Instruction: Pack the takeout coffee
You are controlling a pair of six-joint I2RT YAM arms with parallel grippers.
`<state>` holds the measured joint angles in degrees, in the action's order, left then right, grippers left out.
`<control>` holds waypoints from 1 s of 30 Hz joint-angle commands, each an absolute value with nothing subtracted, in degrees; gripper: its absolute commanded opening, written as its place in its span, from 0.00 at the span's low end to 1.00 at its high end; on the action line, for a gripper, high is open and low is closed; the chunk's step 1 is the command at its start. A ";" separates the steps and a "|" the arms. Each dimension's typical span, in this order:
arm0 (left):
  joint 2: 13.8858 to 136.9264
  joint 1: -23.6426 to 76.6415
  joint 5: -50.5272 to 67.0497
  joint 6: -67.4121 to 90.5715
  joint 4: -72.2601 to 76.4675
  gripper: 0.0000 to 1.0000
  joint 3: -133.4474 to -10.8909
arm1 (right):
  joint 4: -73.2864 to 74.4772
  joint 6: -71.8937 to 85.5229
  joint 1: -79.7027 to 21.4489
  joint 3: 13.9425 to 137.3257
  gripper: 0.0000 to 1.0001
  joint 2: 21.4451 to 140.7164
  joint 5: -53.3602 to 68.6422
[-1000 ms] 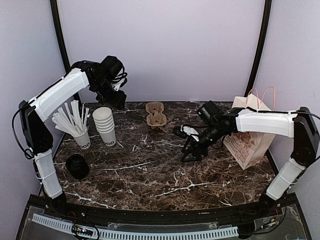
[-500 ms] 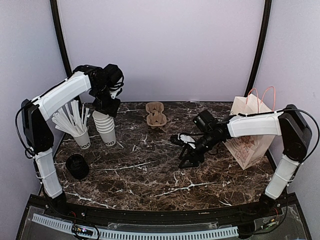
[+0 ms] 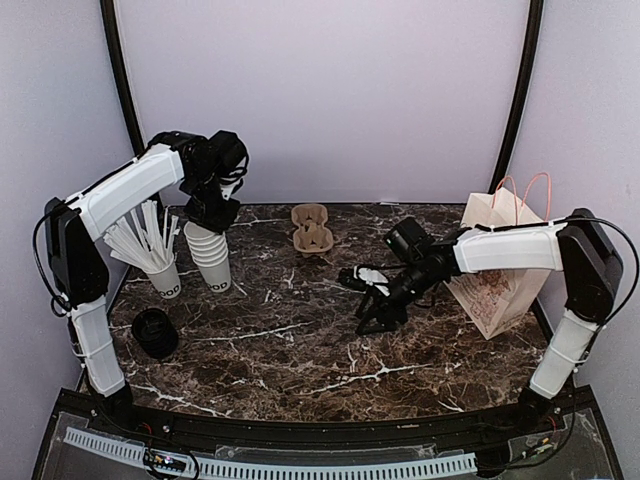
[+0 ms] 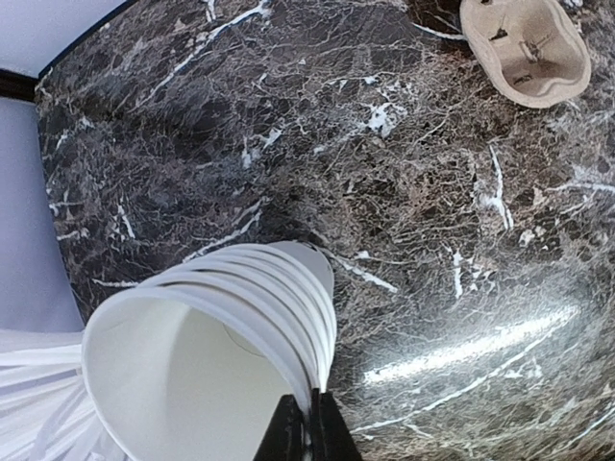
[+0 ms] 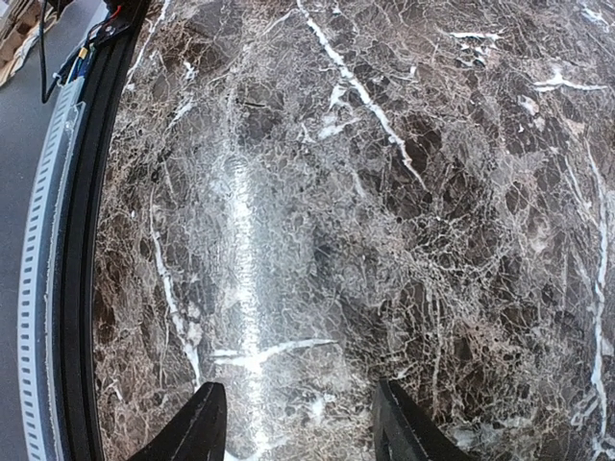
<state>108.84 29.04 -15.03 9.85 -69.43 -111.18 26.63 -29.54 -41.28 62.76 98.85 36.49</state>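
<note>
At the far left, the straw cup (image 3: pixel 165 280) stands just beside the stack (image 3: pixel 213 262), so I judge you want a straight upward pull with no sideways drift into the straws. The black lid (image 3: pixel 154 333) lies apart at the near left. No finished, lidded coffee stands on its own yet. What you have of it is the top cup (image 4: pixel 183 375), nested at the top of the stack. Your left gripper (image 4: pixel 307 403) has its jaws pinched closed on that cup's rim wall, one finger inside and one outside. Lift slowly along the stack's axis and watch the cup below, which may ride up with it. The paper rim is thin and could crease under a hard squeeze. The carrier (image 3: pixel 311 228) sits at the back middle, well apart from the stack. Your right gripper (image 5: pixel 296 403) hangs low over bare tabletop right of centre, jaws apart and holding nothing, so it looks free to steady the stack if needed. The bag (image 3: pixel 497 275) stands upright at the right edge. The table (image 3: pixel 300 345) is dark marble with white veins, glossy enough to throw glare. Plain pale walls (image 3: pixel 320 100) close in the back and both sides.
</note>
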 commanded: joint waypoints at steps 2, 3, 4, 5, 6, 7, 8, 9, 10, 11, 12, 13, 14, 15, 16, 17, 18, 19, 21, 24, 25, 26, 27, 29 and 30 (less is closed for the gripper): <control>108.57 28.65 -15.74 9.76 -71.80 0.01 -111.24 | 27.23 -29.85 -42.15 64.72 0.51 100.23 37.10; 108.34 28.65 -14.94 9.76 -71.61 0.00 -111.34 | 27.39 -29.46 -42.23 65.00 0.50 100.32 37.44; 107.90 28.65 -14.41 9.71 -71.44 0.00 -111.60 | 27.56 -28.76 -42.19 65.47 0.50 100.40 37.97; 107.35 28.65 -12.83 9.69 -71.25 0.00 -112.05 | 27.74 -27.75 -42.08 66.12 0.50 100.33 38.67; 106.98 28.65 -11.82 9.74 -71.13 0.00 -112.36 | 28.10 -26.82 -42.06 67.06 0.50 100.29 39.24; 106.11 28.65 -9.92 9.75 -70.67 0.00 -112.82 | 28.43 -25.71 -42.05 68.75 0.50 100.33 39.70; 105.61 28.72 -8.96 9.80 -70.32 0.00 -112.92 | 28.62 -24.23 -42.02 70.17 0.50 100.39 39.92; 104.45 28.73 -7.21 9.86 -69.63 0.00 -113.09 | 28.60 -22.63 -41.90 71.79 0.51 100.61 40.10; 103.86 28.74 -6.46 10.05 -69.27 0.00 -113.10 | 28.32 -20.66 -41.73 73.24 0.51 100.95 40.47; 102.80 28.74 -4.98 10.18 -68.47 0.00 -113.09 | 27.47 -17.62 -41.41 75.03 0.51 101.44 41.09; 102.29 28.74 -3.55 10.19 -67.81 0.00 -113.10 | 26.43 -15.19 -40.95 76.77 0.52 102.36 42.03; 101.27 28.78 -2.87 10.26 -67.43 0.00 -112.94 | 25.10 -11.99 -40.43 78.28 0.52 103.27 43.33; 100.82 28.86 -1.71 10.27 -66.60 0.00 -112.76 | 23.37 -8.96 -40.02 79.88 0.52 104.18 44.71; 99.93 28.98 -1.21 10.28 -66.26 0.00 -112.41 | 21.58 -5.94 -39.75 81.29 0.53 105.22 45.51; 99.54 29.22 -0.43 10.28 -65.56 0.00 -112.24 | 19.84 -3.16 -39.69 82.85 0.53 106.26 45.43; 98.84 29.37 -0.26 10.22 -65.35 0.00 -111.99 | 17.98 -0.92 -39.71 84.35 0.53 107.40 45.04; 98.55 29.69 0.62 10.21 -64.90 0.00 -111.85 | 16.09 1.95 -39.72 85.62 0.54 108.58 44.57; 98.05 29.87 1.19 10.24 -64.70 0.00 -111.55 | 14.12 4.33 -39.83 86.98 0.55 109.69 43.83; 97.48 30.96 2.16 9.97 -64.16 0.00 -110.96 | 11.83 8.62 -40.02 90.23 0.57 112.19 41.47; 96.47 32.24 3.03 10.10 -62.62 0.00 -109.48 | 8.18 16.58 -40.08 95.51 0.60 116.27 43.90; 96.27 32.76 3.18 10.50 -62.34 0.00 -109.19 | 6.38 19.49 -40.14 97.23 0.61 117.39 45.26; 95.70 32.95 3.65 10.70 -61.51 0.00 -108.46 | 4.30 22.47 -40.23 97.83 0.62 118.27 46.75; 95.35 33.15 3.80 11.24 -61.03 0.00 -108.02 | 2.21 24.99 -40.32 98.59 0.64 119.00 47.66; 94.07 33.37 4.69 12.01 -59.01 0.00 -106.16 | -1.72 29.88 -40.45 100.18 0.69 120.34 49.12; 93.15 33.43 5.59 12.29 -57.49 0.00 -104.83 | -2.85 31.70 -40.57 101.35 0.73 121.03 49.50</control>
<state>97.32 33.15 2.79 10.76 -61.95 -107.44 8.25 18.41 -40.03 96.88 119.55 45.12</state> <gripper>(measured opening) 0.032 0.672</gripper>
